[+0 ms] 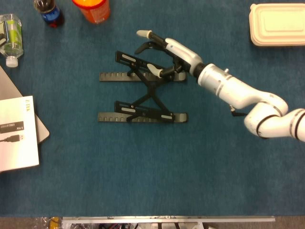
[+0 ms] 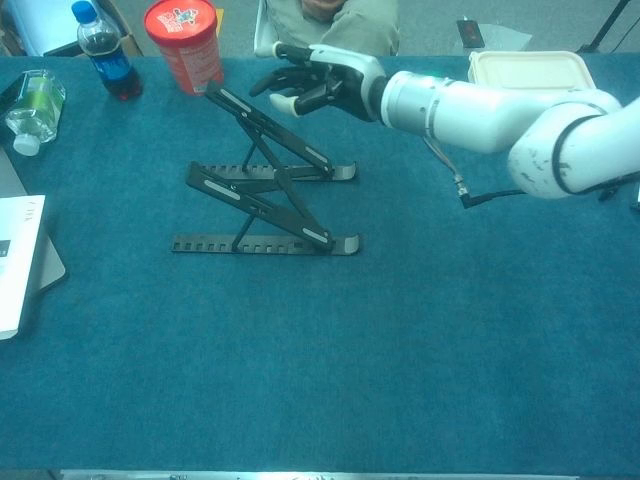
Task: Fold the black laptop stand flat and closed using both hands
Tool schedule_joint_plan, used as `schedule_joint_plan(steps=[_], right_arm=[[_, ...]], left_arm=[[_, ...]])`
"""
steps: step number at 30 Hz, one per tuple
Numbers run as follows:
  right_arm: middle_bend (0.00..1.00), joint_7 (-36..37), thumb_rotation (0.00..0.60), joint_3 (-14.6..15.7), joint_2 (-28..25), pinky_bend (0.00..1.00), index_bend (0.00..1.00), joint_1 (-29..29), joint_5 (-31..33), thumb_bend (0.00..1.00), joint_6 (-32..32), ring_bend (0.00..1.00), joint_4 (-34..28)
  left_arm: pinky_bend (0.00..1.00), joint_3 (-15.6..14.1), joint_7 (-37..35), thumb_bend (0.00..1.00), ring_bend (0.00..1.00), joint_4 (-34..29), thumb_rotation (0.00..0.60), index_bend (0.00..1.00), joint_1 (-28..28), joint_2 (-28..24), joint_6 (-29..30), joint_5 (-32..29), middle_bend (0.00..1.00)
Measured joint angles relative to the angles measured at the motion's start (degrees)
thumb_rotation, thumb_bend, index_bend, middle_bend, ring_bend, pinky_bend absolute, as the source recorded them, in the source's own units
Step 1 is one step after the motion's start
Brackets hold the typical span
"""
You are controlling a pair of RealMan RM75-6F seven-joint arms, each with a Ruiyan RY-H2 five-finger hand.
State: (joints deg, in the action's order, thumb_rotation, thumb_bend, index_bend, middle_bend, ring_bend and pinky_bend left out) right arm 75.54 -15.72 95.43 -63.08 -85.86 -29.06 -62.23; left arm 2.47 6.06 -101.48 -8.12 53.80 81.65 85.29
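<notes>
The right hand [image 1: 159, 50] is extended over the far raised arm of the black laptop stand [image 1: 143, 93], fingers spread apart and curved, holding nothing. In the chest view the hand [image 2: 315, 85] sits just above and behind the upper end of that arm; contact cannot be confirmed from either view. The left hand is not visible in either camera.

The stand rests open near the middle of the blue table mat [image 1: 152, 176], with both toothed base rails flat on the mat and both upper arms propped at an angle on their struts.

Hazards:
- Pressing down on one raised arm alone is likely to tilt or slide the stand, since nothing braces the near rail. The task calls for two hands, and only one is in position.
- The struts appear seated in the rail notches. Downward force without first freeing them could jam the linkage rather than fold it.
- A sideways sweep of the hand could push the stand toward the red cup [image 2: 184, 42] and the cola bottle [image 2: 105, 62] at the far edge.

View comparison:
- The chest view shows how high the arms are propped and the hand's elevation above the mat; the head view flattens both.
- The head view shows the crossed link between the rails and the hand's placement along the far arm. It also shows a lidded food container [image 1: 277, 24] at the far right, well apart.
</notes>
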Motion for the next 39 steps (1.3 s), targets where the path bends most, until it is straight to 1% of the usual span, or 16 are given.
schedule_joint_plan(steps=[5, 10, 16, 19, 24, 29, 36, 39], right_arm=[[0.27, 4.9, 0.6, 0.8, 2.9, 0.03, 0.0, -2.8, -1.1, 0.44, 0.2, 0.09, 4.1], [0.27, 9.3, 0.6, 2.4, 4.5, 0.04, 0.0, -4.6, -2.5, 0.44, -0.2, 0.09, 6.2], [0.29, 12.6, 0.6, 4.7, 5.2, 0.11, 0.0, -6.1, -4.0, 0.44, -1.3, 0.12, 7.7], [0.31, 13.6, 0.6, 5.5, 5.5, 0.17, 0.0, -6.5, -4.2, 0.44, -1.5, 0.16, 8.5], [0.33, 15.0, 0.6, 6.8, 5.1, 0.28, 0.0, -6.6, -4.5, 0.44, -3.1, 0.22, 8.6], [0.34, 16.6, 0.6, 8.5, 3.3, 0.3, 0.0, -6.0, -5.1, 0.44, -5.4, 0.23, 7.3], [0.34, 18.7, 0.6, 10.6, 0.0, 0.31, 0.0, -4.5, -5.5, 0.44, -8.2, 0.24, 4.9], [0.34, 19.8, 0.6, 11.6, -1.0, 0.34, 0.0, -3.9, -5.8, 0.44, -9.0, 0.24, 3.9]], left_arm=[[0.01, -0.2, 0.2, 0.28, 0.0, -0.2, 0.6, 0.02, 0.3, -0.3, 0.4, 0.0, 0.05], [0.01, -0.4, 0.2, 0.28, 0.0, -0.4, 0.6, 0.02, 0.9, -0.5, 1.0, 0.1, 0.05], [0.01, -0.4, -0.1, 0.28, 0.0, -0.2, 0.6, 0.02, 1.1, -0.6, 1.2, 0.0, 0.05], [0.01, -0.5, -0.5, 0.28, 0.0, 0.1, 0.6, 0.02, 0.8, -0.5, 0.4, -0.2, 0.05], [0.01, -0.6, -1.9, 0.28, 0.0, 0.3, 0.6, 0.02, -0.3, -0.7, -1.9, -0.1, 0.06], [0.01, -0.8, -6.7, 0.28, 0.0, -0.1, 0.6, 0.02, -1.9, -1.5, -5.7, -0.1, 0.06], [0.01, -1.5, -15.8, 0.28, 0.0, -1.3, 0.6, 0.02, -6.1, -3.3, -14.2, 1.0, 0.07], [0.01, -2.0, -18.6, 0.28, 0.0, -2.0, 0.6, 0.02, -7.7, -4.0, -16.7, 1.8, 0.07]])
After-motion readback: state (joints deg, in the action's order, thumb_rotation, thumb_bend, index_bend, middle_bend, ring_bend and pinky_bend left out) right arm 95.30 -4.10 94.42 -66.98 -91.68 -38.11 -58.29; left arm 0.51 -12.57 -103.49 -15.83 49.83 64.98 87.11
